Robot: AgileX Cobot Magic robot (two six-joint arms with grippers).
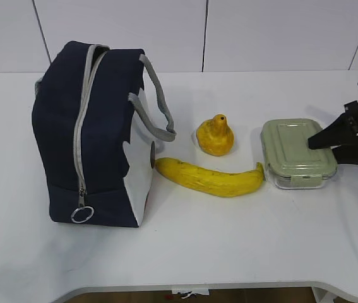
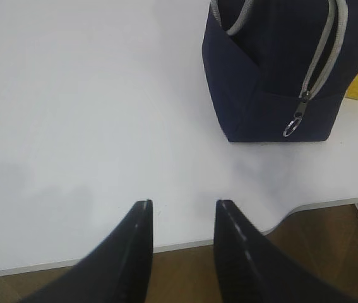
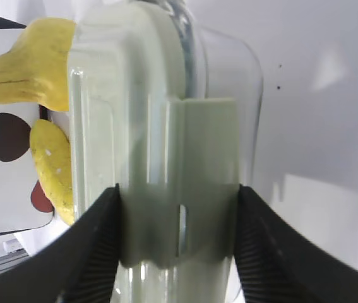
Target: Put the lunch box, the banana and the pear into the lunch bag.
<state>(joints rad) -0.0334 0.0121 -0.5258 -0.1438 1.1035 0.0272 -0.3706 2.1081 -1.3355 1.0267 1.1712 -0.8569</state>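
Nearest the desk's (image 1: 242,246) front edge stands the lunch bag (image 1: 90,136), toward the left end, upright on its base, its grey zipper (image 1: 81,126) running down the facing end to a ring pull (image 1: 82,214) near the bottom. Its grey handles (image 1: 160,101) hang over the white side panel. Just right of the bag lies the banana (image 1: 210,177), lengthwise along the desk, one tip close to the bag's lower side, the other tip almost touching the lunch box (image 1: 297,154). Behind the banana, farther from the front edge, sits the pear (image 1: 214,136), stem end up, apart from the bag's handles.

Toward the right edge the lunch box rests flat, green lid on top. The right pincer (image 3: 177,240) straddles its clip-side end, one finger on top of the lid, the other lower, under its rim, grasping the box while it sits on the desk.

From the left wrist camera, the left pincer (image 2: 182,218) hangs above the desk's front edge, well short of the bag, its fingers parted and holding nothing.
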